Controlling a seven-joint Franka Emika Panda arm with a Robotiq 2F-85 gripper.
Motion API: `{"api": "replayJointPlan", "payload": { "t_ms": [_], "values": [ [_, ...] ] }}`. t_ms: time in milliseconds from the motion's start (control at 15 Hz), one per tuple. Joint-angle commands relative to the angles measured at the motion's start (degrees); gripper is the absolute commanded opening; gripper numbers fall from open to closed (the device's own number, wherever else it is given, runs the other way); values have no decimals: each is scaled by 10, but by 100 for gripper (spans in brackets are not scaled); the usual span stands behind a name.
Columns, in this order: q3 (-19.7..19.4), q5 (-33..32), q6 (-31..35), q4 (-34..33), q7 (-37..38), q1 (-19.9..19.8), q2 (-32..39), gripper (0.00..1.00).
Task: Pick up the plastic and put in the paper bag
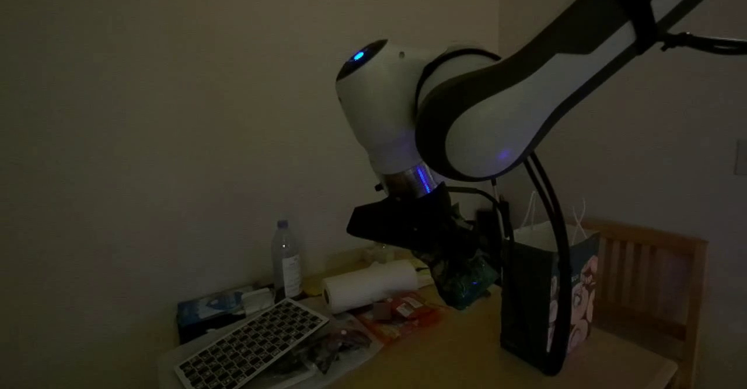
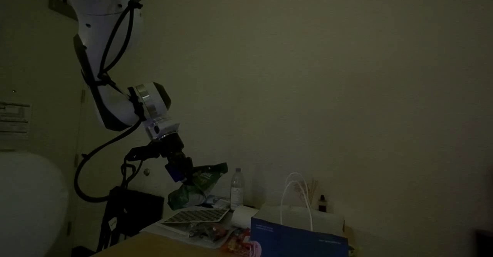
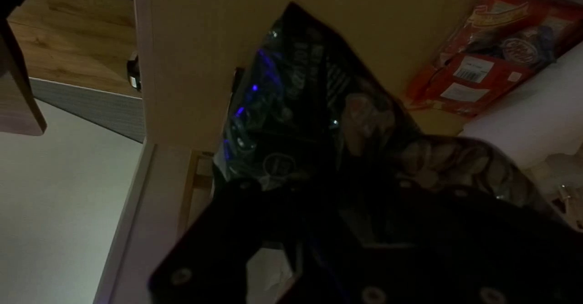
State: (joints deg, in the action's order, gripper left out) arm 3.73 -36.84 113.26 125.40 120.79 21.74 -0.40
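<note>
Crumpled plastic point(image 3: 309, 108), dark green (glossy), printed

Tbl point(image 1: 432, 351) w/ paper bag point(image 1: 536, 298), red pkts point(image 3: 483, 74).

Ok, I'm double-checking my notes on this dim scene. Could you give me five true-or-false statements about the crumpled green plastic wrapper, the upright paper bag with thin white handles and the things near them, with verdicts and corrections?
1. The black gripper is closed on the crumpled green plastic wrapper. True.
2. The upright paper bag with thin white handles stands on the tan table. True.
3. The wrapper is already inside the bag. False: it is held outside the bag.
4. The white paper-towel roll lies on its side next to the printed red packets. True.
5. The clear bottle with a white label lies flat. False: the bottle stands upright.
</note>
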Motion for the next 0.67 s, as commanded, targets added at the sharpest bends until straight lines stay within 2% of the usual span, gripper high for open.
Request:
{"api": "replayJointPlan", "payload": {
  "t_ms": [0,200,267,600],
  "values": [
    [35,1,-1,-1,0,-34,0,15],
    [35,1,-1,-1,0,-34,0,15],
    [35,1,-1,-1,0,-34,0,4],
    [37,2,-10,-20,39,-73,-4,4]
  ]
}}
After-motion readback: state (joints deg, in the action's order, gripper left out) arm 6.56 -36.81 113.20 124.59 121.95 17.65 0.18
